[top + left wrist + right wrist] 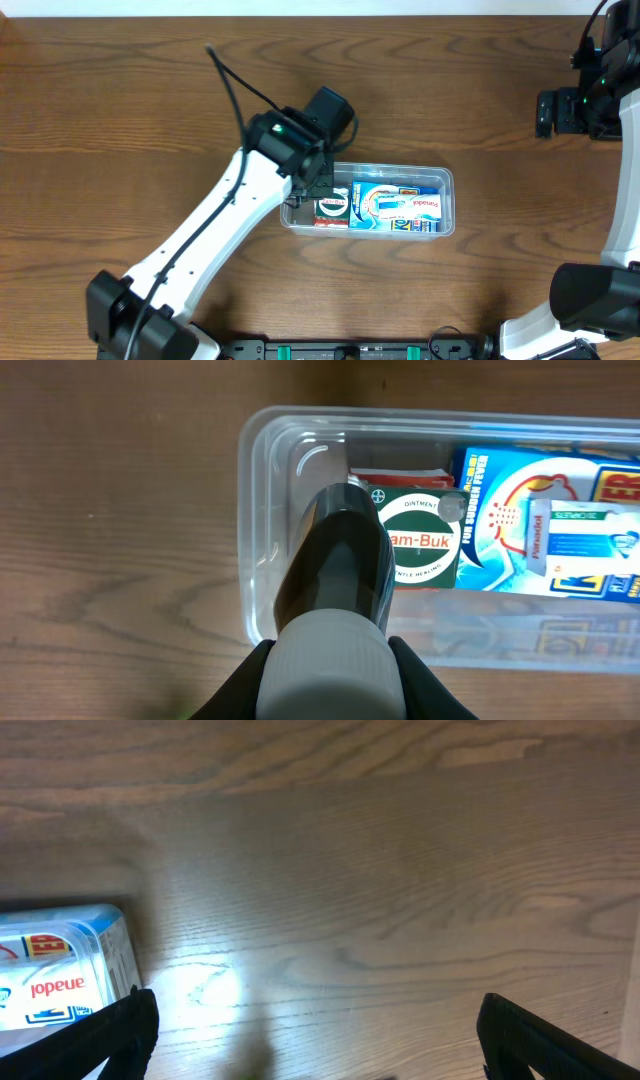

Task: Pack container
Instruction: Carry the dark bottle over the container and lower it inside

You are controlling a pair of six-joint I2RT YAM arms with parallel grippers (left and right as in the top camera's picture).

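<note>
– Wood-grain table (120, 90) everywhere, and your container (400, 168) sits a bit right of the middle, long side running left to right. It's already got a blue fever box with a small white Panadol box on top filling the right part and a green Zam-Buk box (425, 535) at the left end. You've got the left gripper (345, 510) holding a dark bottle over the tub's left end, right at the edge of that green box. My guess is you're packing the bottle in beside it.

– Agreed on the packing. From your left wrist cam the fingers are closed on a dark bottle with a pale cap. That makes sense for you: an upright bottle fits the narrow gap between box and tub wall better than one lying flat. Whether it actually touches the box, I can't tell.

– And your right gripper (315, 1010)?

– Parked at the far right edge of the table, well apart from the tub, fingers spread wide over bare wood, holding nothing. Probably you're keeping it clear of the left arm. Looks nearly packed to me.
</note>
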